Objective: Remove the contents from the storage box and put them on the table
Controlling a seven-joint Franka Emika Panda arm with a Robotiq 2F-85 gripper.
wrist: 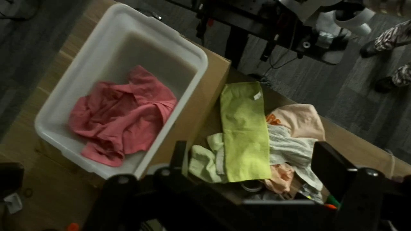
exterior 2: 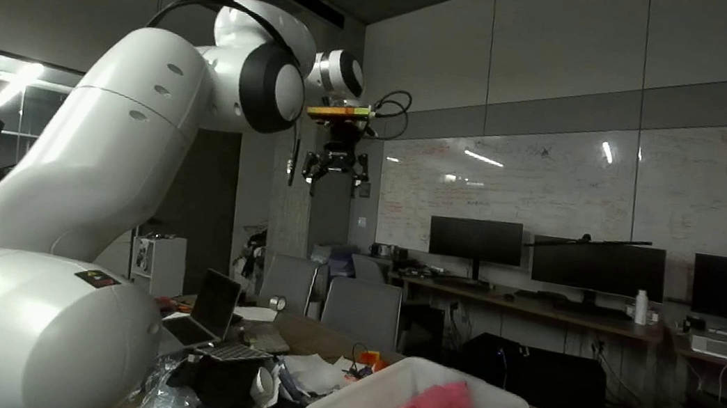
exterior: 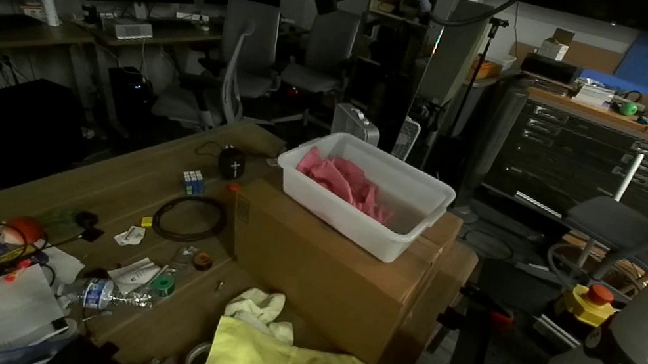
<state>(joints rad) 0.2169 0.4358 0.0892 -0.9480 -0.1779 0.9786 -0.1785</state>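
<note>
Hanging above the yellow-green cloth (wrist: 245,128) on the worktop (exterior: 116,189), the fingers (wrist: 332,163) stood spread and empty. Unloading seemed nearly done: only pink cloth (wrist: 128,118) showed in the white tub (exterior: 335,211); the next move likely called for pinching it.

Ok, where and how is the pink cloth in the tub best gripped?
Probably by a raised fold near the middle of the pink cloth, coming straight down through the open top of the white tub: the cloth lies bunched up, with the tub's walls around it.
</note>
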